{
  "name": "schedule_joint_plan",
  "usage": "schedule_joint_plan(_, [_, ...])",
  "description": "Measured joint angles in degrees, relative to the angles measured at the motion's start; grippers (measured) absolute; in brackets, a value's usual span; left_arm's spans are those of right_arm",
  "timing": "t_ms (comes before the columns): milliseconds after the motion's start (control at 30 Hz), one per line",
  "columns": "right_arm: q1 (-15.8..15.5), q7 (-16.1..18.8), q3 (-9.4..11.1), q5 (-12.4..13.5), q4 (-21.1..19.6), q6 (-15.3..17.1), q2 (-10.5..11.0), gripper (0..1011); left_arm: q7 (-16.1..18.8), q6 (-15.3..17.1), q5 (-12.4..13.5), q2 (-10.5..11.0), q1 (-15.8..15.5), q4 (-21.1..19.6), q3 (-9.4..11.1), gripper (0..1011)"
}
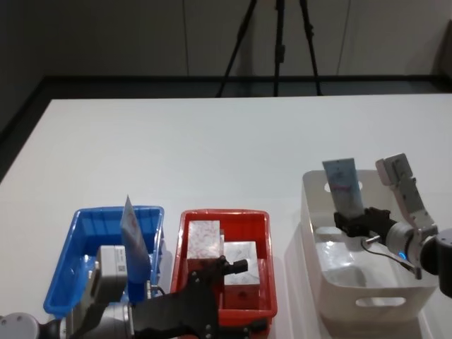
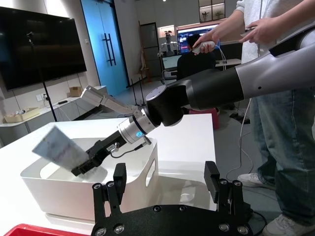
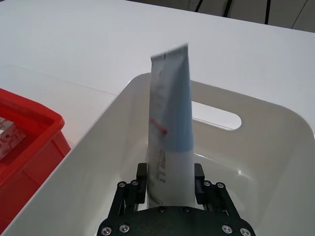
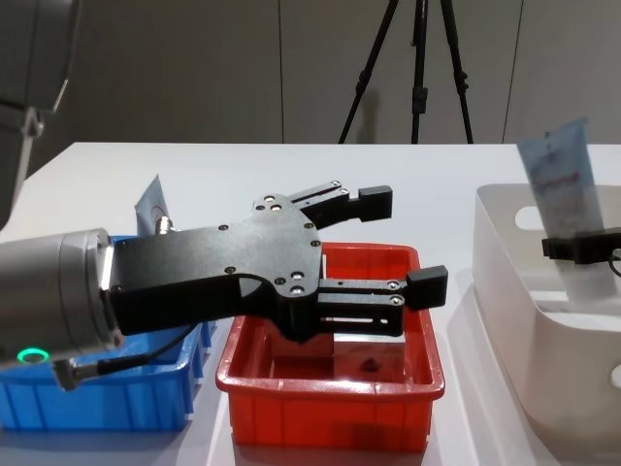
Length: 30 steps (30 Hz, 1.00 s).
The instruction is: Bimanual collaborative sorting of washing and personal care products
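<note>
Two tubes [image 1: 343,185], two boxes [image 1: 205,240]

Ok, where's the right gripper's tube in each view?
Head view: tube at right, over the white tub.
Left wrist view: tube over the tub, in the right gripper.
Right wrist view: tube rising from the gripper, tub behind.
Chest view: tube upper right, over the tub.
Shared landmark: the tub.

- tube [image 3: 170,123]: pale blue, with red and dark print
- second tube [image 1: 133,229]: pale blue and white
- boxes [image 1: 205,240]: white, with a red-grey squiggle pattern
- red tray [image 1: 224,212]: plain bright red
- blue tray [image 1: 113,210]: plain blue
- tub [image 1: 308,201]: glossy off-white
- table [image 1: 212,141]: white
- left gripper [image 4: 400,243]: black
- right gripper [image 3: 170,178]: black
</note>
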Motion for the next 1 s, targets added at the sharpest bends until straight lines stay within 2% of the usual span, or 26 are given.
schedule_joint_plan(200, [-0.03, 0.02, -0.01, 0.00, -0.04, -0.04, 0.03, 698, 0.00, 0.00, 0.00, 0.00, 0.00, 0.00, 0.00, 1001])
schedule_joint_plan(233, [-0.03, 0.03, -0.02, 0.00, -0.04, -0.05, 0.04, 754, 0.00, 0.00, 0.00, 0.00, 0.00, 0.00, 0.00, 1001])
schedule_joint_plan(267, [-0.04, 0.03, -0.02, 0.00, -0.05, -0.06, 0.04, 754, 0.00, 0.00, 0.00, 0.00, 0.00, 0.00, 0.00, 1001])
schedule_joint_plan(400, [-0.06, 0.05, -0.02, 0.00, -0.07, -0.08, 0.06, 896, 0.00, 0.00, 0.00, 0.00, 0.00, 0.00, 0.00, 1001])
schedule_joint_plan(533, [-0.08, 0.06, -0.02, 0.00, -0.10, -0.09, 0.07, 988, 0.00, 0.00, 0.00, 0.00, 0.00, 0.00, 0.00, 1001])
schedule_joint_plan(1000, [-0.10, 0.05, -0.02, 0.00, -0.14, -0.09, 0.08, 1001, 0.00, 0.00, 0.00, 0.00, 0.00, 0.00, 0.00, 1001])
